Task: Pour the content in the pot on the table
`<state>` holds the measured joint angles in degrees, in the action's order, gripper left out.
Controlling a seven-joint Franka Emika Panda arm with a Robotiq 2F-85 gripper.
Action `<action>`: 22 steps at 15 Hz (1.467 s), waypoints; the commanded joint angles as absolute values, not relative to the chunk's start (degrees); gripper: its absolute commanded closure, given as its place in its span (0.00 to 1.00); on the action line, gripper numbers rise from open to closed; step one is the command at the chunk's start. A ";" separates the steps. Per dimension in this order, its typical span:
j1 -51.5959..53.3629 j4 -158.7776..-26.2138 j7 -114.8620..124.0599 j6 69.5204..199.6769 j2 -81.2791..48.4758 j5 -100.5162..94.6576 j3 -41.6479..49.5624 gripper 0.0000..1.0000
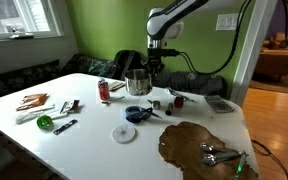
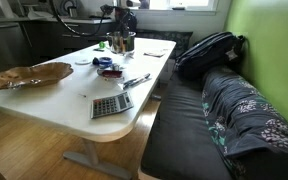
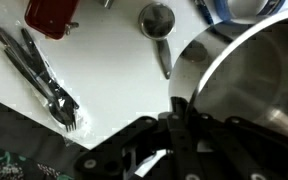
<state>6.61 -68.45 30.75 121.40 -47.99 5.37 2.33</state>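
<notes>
The shiny steel pot (image 1: 136, 82) is upright over the far side of the white table (image 1: 84, 140). It also shows in an exterior view (image 2: 121, 43) and fills the right of the wrist view (image 3: 246, 75). My gripper (image 3: 178, 112) comes down from above and is shut on the pot's rim, one finger inside and one outside; it shows in both exterior views (image 1: 152, 64) (image 2: 121, 27). The pot hangs clear of the table top. The part of the pot's inside that shows is bare grey metal. The dark-blue content is not visible.
Near the pot are a red can (image 1: 104, 90), a roll of blue tape (image 1: 137, 115), a white disc (image 1: 124, 133), a metal scoop (image 3: 157, 20) and a wrapped fork, knife and spoon. A brown wooden slab (image 1: 199, 145), a calculator (image 2: 111, 105) and a backpack (image 2: 209, 50) on the couch are further off.
</notes>
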 commanded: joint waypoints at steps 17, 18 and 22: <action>1.13 -33.80 68.31 112.31 -72.47 8.25 4.25 0.99; 1.15 -33.66 68.84 112.25 -72.66 8.13 4.31 0.99; 1.40 -32.81 69.24 111.08 -73.28 7.59 4.72 0.69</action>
